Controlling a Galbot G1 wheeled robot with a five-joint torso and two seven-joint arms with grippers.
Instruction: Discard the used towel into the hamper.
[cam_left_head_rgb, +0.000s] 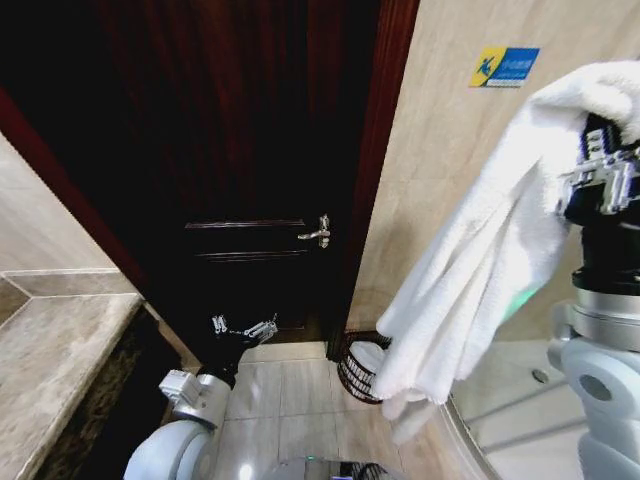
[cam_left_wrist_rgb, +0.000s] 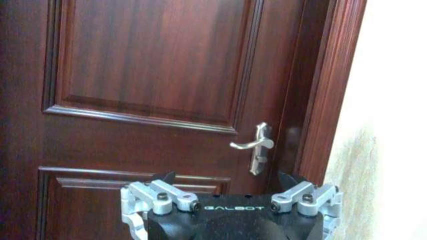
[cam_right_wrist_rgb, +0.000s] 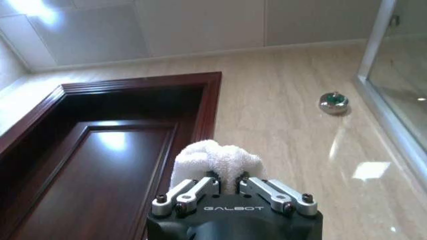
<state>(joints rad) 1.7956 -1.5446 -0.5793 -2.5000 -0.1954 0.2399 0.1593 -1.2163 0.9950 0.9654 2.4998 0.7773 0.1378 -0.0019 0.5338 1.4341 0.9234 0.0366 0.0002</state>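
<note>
Raised high, the right hand (cam_left_head_rgb: 600, 165) is clamped on a white towel (cam_left_head_rgb: 480, 260), whose folds hang down below it. Lower and ahead of that hand, the hamper (cam_left_head_rgb: 362, 368) sits on the floor tiles by the dark door (cam_left_head_rgb: 250, 150). Low down, the left hand (cam_left_head_rgb: 243, 328) (fingers apart) points toward the door.

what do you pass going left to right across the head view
stone counter → left gripper → door handle → hamper → white towel → right gripper
</note>
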